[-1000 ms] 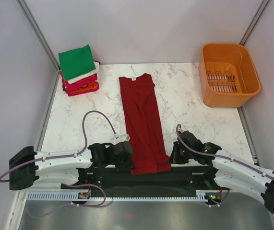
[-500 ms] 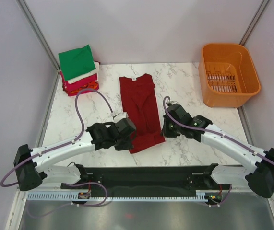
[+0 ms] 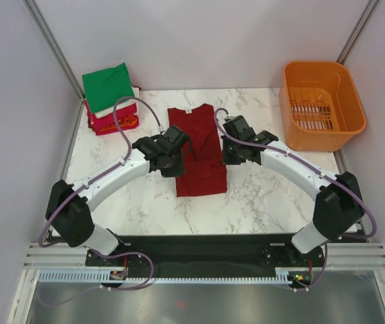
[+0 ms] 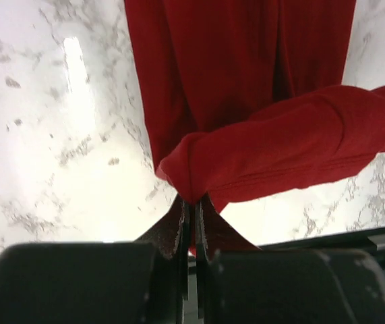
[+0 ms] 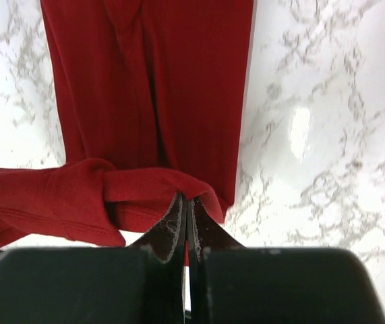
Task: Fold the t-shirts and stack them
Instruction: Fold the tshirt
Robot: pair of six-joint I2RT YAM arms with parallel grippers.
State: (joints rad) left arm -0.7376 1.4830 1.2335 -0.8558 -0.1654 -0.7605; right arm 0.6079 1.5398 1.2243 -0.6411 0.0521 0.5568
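Dark red t-shirt is found at ctr of the marble table, laid lengthwise w/ collar toward the far edge and sides folded in, so that a narrow strip is presented. The near end is doubled over: a fold line is seen on the side nearest the arm bases, and the hem is held above the garment's mid section. L gripper is located at the shirt's left edge, jaws pressed together on the left hem corner. In the left wrist view the cloth is seen pinched and bunched between the fingertips, w/ the lower layer lying flat on the marble beyond. R gripper is located at the opposite edge, approx. level w/ the other, and is likewise clamped on the right hem corner. In the right wrist view the cloth is seen nipped between the fingertips, and the raised hem is draped across toward the other arm. Between the two grips the hem is noted as slack and rumpled, not taut. A stack of folded t-shirts is recorded at the far left corner of the table, well apart from the red shirt. A green t-shirt is on top, w/ white, pink-red and orange layers visible beneath. An orange basket is recorded at the far right corner, not in contact w/ either arm.
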